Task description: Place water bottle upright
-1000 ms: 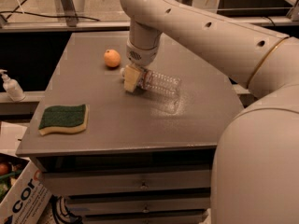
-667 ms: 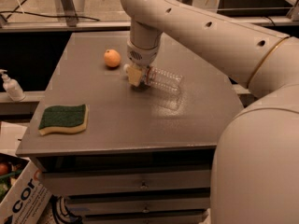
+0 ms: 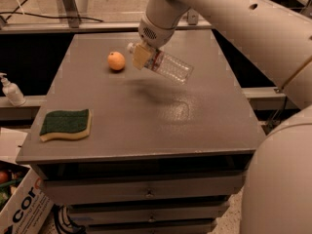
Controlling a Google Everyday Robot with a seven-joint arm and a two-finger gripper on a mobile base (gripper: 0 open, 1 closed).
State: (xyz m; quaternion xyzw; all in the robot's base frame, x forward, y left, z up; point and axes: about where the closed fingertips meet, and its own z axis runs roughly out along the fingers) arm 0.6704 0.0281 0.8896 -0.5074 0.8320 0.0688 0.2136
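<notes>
Fingers (image 3: 139, 55) of the gripper (image 3: 143, 57), clamped on the bottle (image 3: 170, 67) near its neck, just below the white cap (image 3: 130, 47). The gripper hangs over the far half of the worktop (image 3: 146, 130), at the end of the white arm (image 3: 209, 9) that enters from the upper right. The bottle is held clear of the worktop and tilted, with the cap end up and to the left and the base down and to the right. Its shadow (image 3: 148, 89) falls on the grey surface below, apart from the bottle itself.

Nearest the camera, at lower left, is a cardboard box (image 3: 19, 211) with printed letters. It stands beside the drawers (image 3: 146, 194) under the worktop. At lower right, the robot's pale body (image 3: 278, 179) fills the corner.

On the near left part of the worktop a sponge (image 3: 66, 125) lies flat, green face up over a yellow layer, well apart from the bottle.

Farther back, an orange (image 3: 116, 61) rests on the worktop just left of the gripper, near the cap but not touching it.

Off the worktop, on a lower ledge at far left, a small white pump dispenser (image 3: 12, 90) stands upright.
</notes>
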